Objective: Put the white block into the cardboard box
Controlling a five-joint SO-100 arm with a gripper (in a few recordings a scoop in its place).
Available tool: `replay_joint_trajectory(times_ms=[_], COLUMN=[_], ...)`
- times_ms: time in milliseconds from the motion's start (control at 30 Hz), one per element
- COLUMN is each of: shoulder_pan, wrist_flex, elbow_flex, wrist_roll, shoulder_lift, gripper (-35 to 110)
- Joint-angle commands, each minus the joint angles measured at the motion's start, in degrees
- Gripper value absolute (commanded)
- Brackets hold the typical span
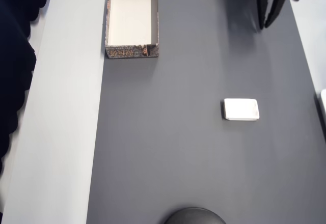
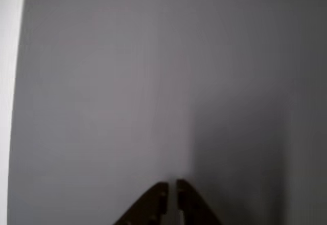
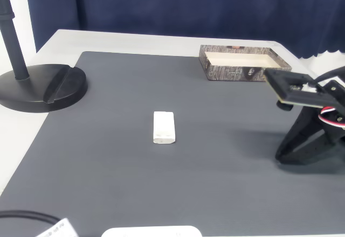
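One white block point(image 1: 241, 109) lies flat on the dark grey mat point(image 1: 193, 163), alone near mid-mat in the overhead view, its long side running left-right there; in the fixed view the same block point(image 3: 164, 127) sits w/ its long side pointing toward the camera, nothing touching it. Cardboard box point(image 1: 132, 19) rests at the mat's top-left corner in the overhead view, open top up, pale interior bare, patterned end wall facing down-frame; in the fixed view the box point(image 3: 245, 63) stands at the far edge of the mat, well apart from the block. Black gripper point(image 1: 268, 24) hangs at the overhead view's top right, fingers pointing down-frame, tips near each other, clear of block & box. Wrist view has the gripper point(image 2: 171, 185) tips almost together, a thin slit between them, holding nothing, over bare mat. Arm point(image 3: 312, 118) sits at the fixed view's right edge. Round black stand base point(image 3: 43, 86) sits at the mat's left side, dark blue curtain point(image 3: 188, 5) behind the table
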Motion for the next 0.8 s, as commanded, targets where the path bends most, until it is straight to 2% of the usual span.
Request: replay_joint_trajectory(times_ms=[0,333,533,767], shoulder_pan=[2.81,7.21,9.05,10.46], wrist_flex=[-1.49,-6.06,-6.59,-9.67], elbow_flex=[-13.62,-27.69,-42.98,-53.61], wrist_roll=[4.48,8.35,13.71,13.89], shoulder_lift=[-10.46,-25.66,-44.12,-56.07], gripper=[-2,-2,-2,-2])
